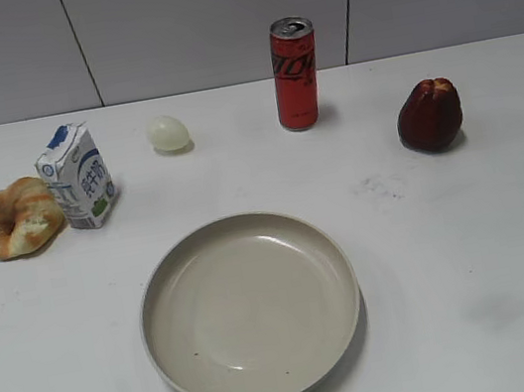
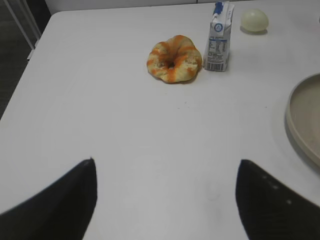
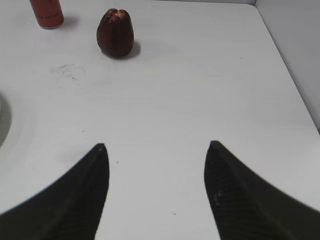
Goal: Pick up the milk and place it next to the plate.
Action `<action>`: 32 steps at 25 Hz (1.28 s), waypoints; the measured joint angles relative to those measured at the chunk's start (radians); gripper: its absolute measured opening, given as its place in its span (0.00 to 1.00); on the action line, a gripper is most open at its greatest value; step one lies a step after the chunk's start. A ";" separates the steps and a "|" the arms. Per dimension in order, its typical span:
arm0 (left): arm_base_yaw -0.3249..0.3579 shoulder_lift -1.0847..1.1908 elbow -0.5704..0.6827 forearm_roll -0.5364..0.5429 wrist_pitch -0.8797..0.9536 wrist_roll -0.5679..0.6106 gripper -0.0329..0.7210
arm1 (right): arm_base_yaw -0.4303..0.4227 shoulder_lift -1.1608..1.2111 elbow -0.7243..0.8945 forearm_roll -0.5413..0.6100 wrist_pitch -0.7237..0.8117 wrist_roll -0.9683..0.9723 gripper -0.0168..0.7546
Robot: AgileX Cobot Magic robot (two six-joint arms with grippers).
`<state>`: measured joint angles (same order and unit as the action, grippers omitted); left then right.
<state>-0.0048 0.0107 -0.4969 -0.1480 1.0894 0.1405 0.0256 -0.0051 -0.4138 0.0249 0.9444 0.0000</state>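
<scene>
Both grippers open, nothing held, hanging above bare tabletop.

From my seat, the left gripper has its dark fingers far apart over the white table; well ahead of it I see the bagel-like bread ring touching the upright milk, a pale egg beyond, and the plate off to one side. Right gripper is only partly open, well short of the dark red fruit and red soda can.

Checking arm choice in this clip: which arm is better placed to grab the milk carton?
Left. The small white-and-blue milk carton stands ahead of the open left gripper, beside the orange-glazed bread ring. The right gripper faces the dark red fruit.
</scene>
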 joint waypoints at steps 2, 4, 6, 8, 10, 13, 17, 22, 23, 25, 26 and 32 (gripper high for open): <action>0.000 0.000 0.000 0.000 0.000 0.000 0.92 | 0.000 0.000 0.000 0.000 0.000 0.000 0.62; 0.000 0.000 0.000 0.000 0.000 0.000 0.91 | 0.000 0.000 0.000 0.000 0.000 0.000 0.62; 0.000 0.000 0.000 0.000 0.000 0.000 0.91 | 0.000 0.000 0.000 0.000 0.000 0.000 0.62; 0.000 0.000 0.000 0.000 0.000 0.000 0.90 | 0.000 0.000 0.000 0.000 0.000 0.000 0.62; 0.000 0.000 0.000 0.000 0.000 0.000 0.90 | 0.000 0.000 0.000 0.000 0.000 0.000 0.62; 0.000 0.000 0.000 0.000 -0.002 0.000 0.89 | 0.000 0.000 0.000 0.000 0.000 0.000 0.62; 0.000 0.012 -0.004 -0.001 -0.020 0.000 0.84 | 0.000 0.000 0.000 0.000 0.000 0.000 0.62; 0.000 0.151 -0.034 -0.009 -0.232 0.000 0.82 | 0.000 0.000 0.000 0.000 0.000 0.000 0.62; 0.000 0.205 -0.039 -0.011 -0.276 0.000 0.82 | 0.000 0.000 0.000 0.000 0.000 0.000 0.62; 0.000 0.335 -0.059 -0.022 -0.337 0.000 0.85 | 0.000 0.000 0.000 0.000 0.000 0.000 0.62; 0.000 0.393 -0.077 -0.032 -0.363 0.000 0.86 | 0.000 0.000 0.000 0.000 0.000 0.000 0.62; -0.014 0.830 -0.289 -0.121 -0.390 0.040 0.88 | 0.000 0.000 0.000 0.000 0.000 0.000 0.62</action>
<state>-0.0184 0.8406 -0.7856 -0.2692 0.6992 0.1807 0.0256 -0.0051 -0.4138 0.0249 0.9444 0.0000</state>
